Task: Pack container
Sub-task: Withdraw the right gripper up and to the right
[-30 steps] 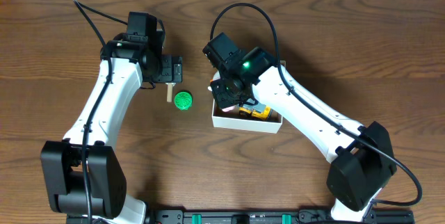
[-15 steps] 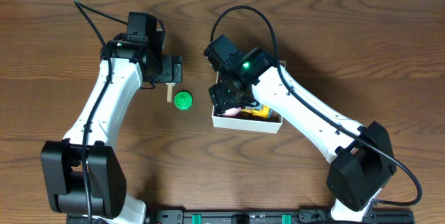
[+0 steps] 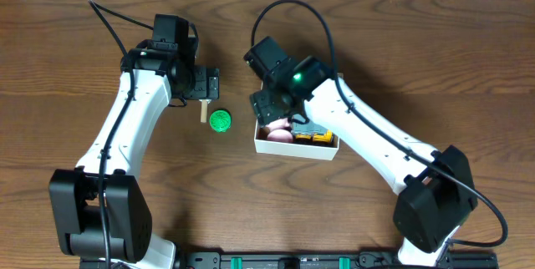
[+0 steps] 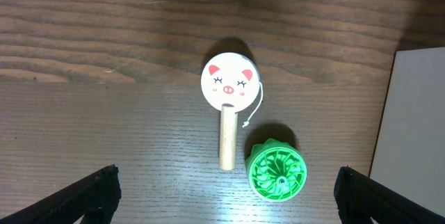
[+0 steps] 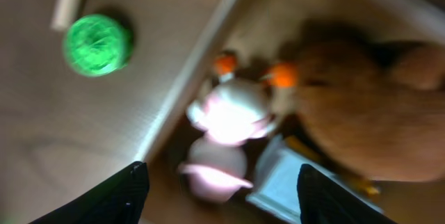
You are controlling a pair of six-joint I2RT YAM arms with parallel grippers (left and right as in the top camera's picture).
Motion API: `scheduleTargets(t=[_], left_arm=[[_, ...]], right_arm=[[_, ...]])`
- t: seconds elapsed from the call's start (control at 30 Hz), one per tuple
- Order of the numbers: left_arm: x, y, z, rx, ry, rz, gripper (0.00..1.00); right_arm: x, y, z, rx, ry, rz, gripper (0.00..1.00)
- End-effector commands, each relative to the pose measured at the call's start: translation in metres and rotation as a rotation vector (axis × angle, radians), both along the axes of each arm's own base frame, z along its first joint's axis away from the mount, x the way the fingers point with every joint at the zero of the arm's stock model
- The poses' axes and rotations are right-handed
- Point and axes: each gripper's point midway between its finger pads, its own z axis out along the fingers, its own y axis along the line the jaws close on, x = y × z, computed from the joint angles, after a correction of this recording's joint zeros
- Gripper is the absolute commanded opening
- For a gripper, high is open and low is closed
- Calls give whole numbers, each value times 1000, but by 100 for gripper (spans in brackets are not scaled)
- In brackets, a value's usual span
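Observation:
The container (image 3: 322,150), a low white box with a brown inside, sits right of centre. In it lie a pink toy (image 3: 276,132), a brown plush (image 5: 354,113) and a yellow item (image 3: 318,138). My right gripper (image 3: 274,112) hovers over the box's left end, open, with the pink toy (image 5: 228,123) lying loose below its fingers. The right wrist view is blurred. A pig-faced wooden paddle (image 4: 229,85) and a green wheel toy (image 4: 277,172) lie on the table left of the container. My left gripper (image 4: 226,200) hangs wide open above them, empty.
The container's white wall (image 4: 417,126) shows at the right edge of the left wrist view, close to the green wheel (image 3: 220,120). The paddle (image 3: 202,110) lies just left of the wheel. Both arm bases stand at the table's front edge.
My right gripper has opened and let the pink toy drop into the container, then drawn back slightly. The left arm has not moved.

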Motion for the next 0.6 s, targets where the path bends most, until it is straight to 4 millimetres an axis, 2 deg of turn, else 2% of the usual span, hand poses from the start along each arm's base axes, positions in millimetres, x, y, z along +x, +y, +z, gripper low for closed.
scheduleTargets(t=[0.0,0.1,0.23,0.43,0.5,0.53,0.57], left_arm=[[5,1,4,5,-12,-8,98],[5,1,4,5,-12,-8,98],[5,1,4,5,-12,-8,98],[5,1,4,5,-12,-8,98],[5,1,4,5,-12,-8,98],[5,1,4,5,-12,-8,98],[5,1,4,5,-12,-8,98]], right_arm=[[36,-44,19,-49,-99,-164,70],[59,-82,26,-47,-107,-272,72],[86,-151,29,-60,-107,-435,78],[109,-248,31,-60,-122,-662,80],[112,-272,32,-61,-128,-717,87],[113,-285,32,-61,-131,-746,99],[113,-292,32,-61,-133,-762,99]])
